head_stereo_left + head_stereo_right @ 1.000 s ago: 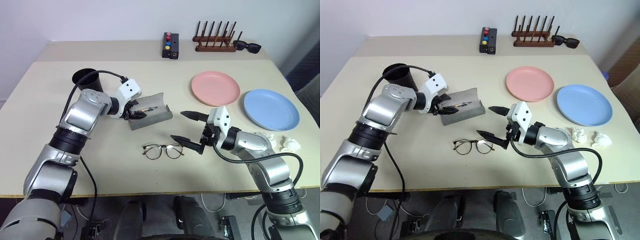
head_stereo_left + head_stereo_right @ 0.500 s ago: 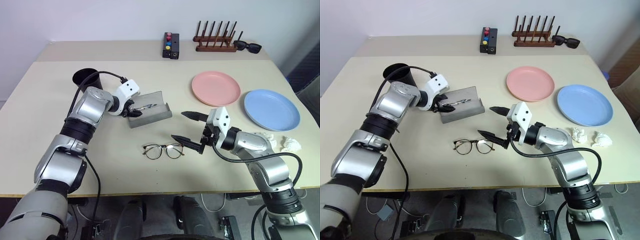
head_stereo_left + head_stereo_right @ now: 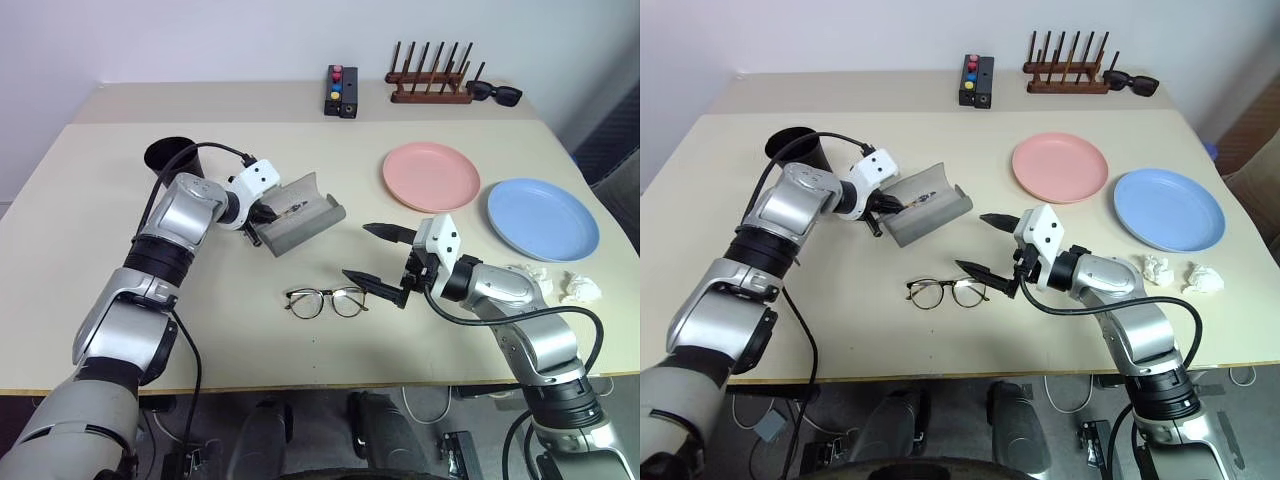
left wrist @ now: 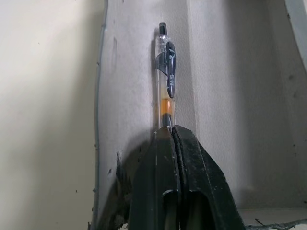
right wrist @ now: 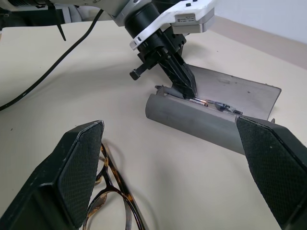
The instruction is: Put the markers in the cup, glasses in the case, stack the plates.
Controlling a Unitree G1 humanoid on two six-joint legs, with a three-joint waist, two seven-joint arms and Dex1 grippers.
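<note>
Since a second ago my left gripper [image 4: 171, 132] has gone from parted fingers to shut with nothing between them, over one end of the pen-like marker [image 4: 165, 86] lying inside the open grey case [image 3: 303, 220], and the case itself now sits turned, its right end swung away from me compared with how it lay before. I see the marker as a clear barrel with an orange band and a dark clip, resting along the trough of the case; my left fingers [image 5: 181, 76] come down onto it from the cup side.

Just toward me from the case, the glasses [image 3: 326, 301] lie flat on the table [image 3: 90, 210], arms folded under, apart from the case. My right gripper [image 3: 385, 258] hangs just beside their right lens with both fingers spread wide, nothing between them, pointing toward the case.

The black cup [image 3: 172, 157] stands upright behind my left forearm, near the table's left side. Over on the right, the pink plate [image 3: 431, 176] and the blue plate [image 3: 542, 217] lie side by side, not stacked, with a narrow gap between them. Crumpled white paper [image 3: 582, 287] sits near the blue plate's near edge. Along the back are a button box [image 3: 341, 91], a wooden rack [image 3: 430, 80] and black sunglasses [image 3: 494, 93].
</note>
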